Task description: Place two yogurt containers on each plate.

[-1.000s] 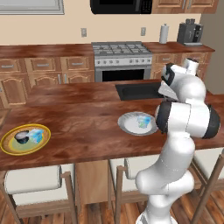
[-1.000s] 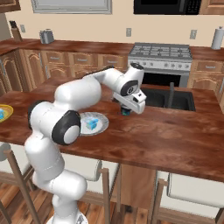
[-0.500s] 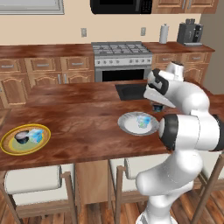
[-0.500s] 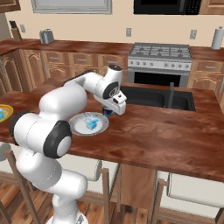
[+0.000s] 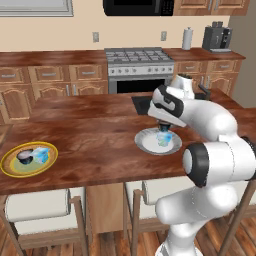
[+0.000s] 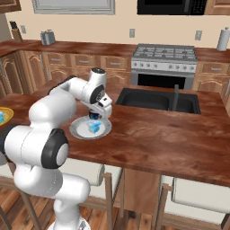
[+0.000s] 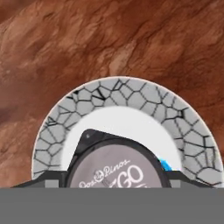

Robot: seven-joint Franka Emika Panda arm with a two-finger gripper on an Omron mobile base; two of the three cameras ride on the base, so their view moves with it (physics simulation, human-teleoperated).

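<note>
My gripper [image 5: 164, 129] hangs low over the white-grey plate [image 5: 145, 145], shut on a dark yogurt container with a pale printed top [image 7: 116, 168]. That cup fills the bottom of the hand view, above the plate's crackled rim [image 7: 144, 94]. A light-blue yogurt container [image 5: 164, 141] rests on this plate, right under the hand; the right base view shows it [image 6: 93, 127] below the gripper [image 6: 95, 117]. Far left on the counter, the yellow-rimmed plate [image 5: 10, 167] holds a dark cup [image 5: 25, 156] and a light-blue cup [image 5: 43, 154].
A black sink [image 6: 157, 101] with a faucet [image 6: 175, 96] is set into the counter just beyond the white-grey plate [image 6: 76, 130]. The stove [image 5: 140, 62] stands at the back wall. Stools [image 5: 35, 207] sit under the counter's near edge.
The arm has swung left from beside the sink, carrying the dark cup, and now holds it over the white-grey plate. The jaws have kept the same width.
</note>
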